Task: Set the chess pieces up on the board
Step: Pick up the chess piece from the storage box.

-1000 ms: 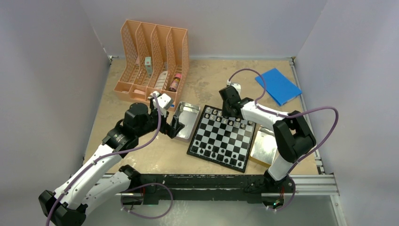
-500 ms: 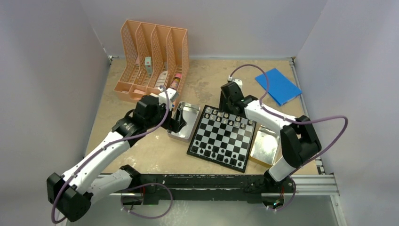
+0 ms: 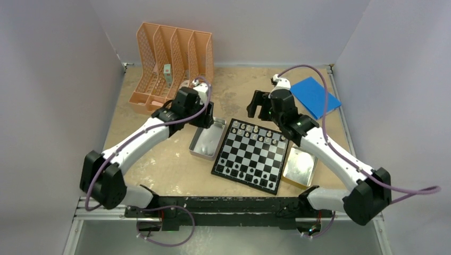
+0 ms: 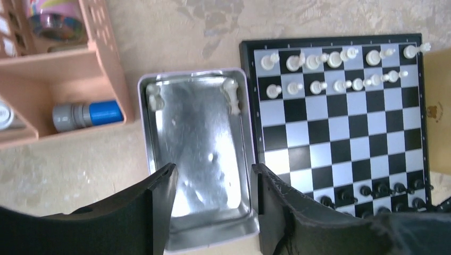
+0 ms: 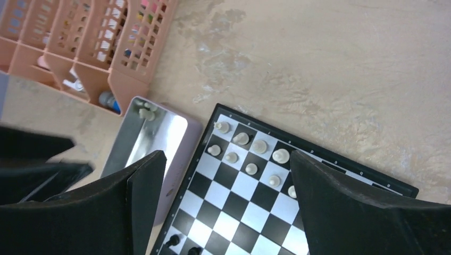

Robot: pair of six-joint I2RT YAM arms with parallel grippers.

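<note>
While the right gripper (image 5: 227, 159) hangs released and empty over the board (image 4: 340, 143), the left gripper (image 4: 213, 175), jaws likewise parted, hovers above the tin (image 4: 197, 133) beside it. The next move probably calls for pinching a white chessman (image 4: 232, 94) there.

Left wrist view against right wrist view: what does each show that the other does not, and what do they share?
Only the left wrist: the tin seen end to end, with loose white pieces in its two far corners, and the left gripper open above it, holding nothing.
Only the right wrist: the bare table beyond the board, and the right gripper wide open.
Both: the board, the white pieces on its far rows, the tin, and part of the organizer.
</note>
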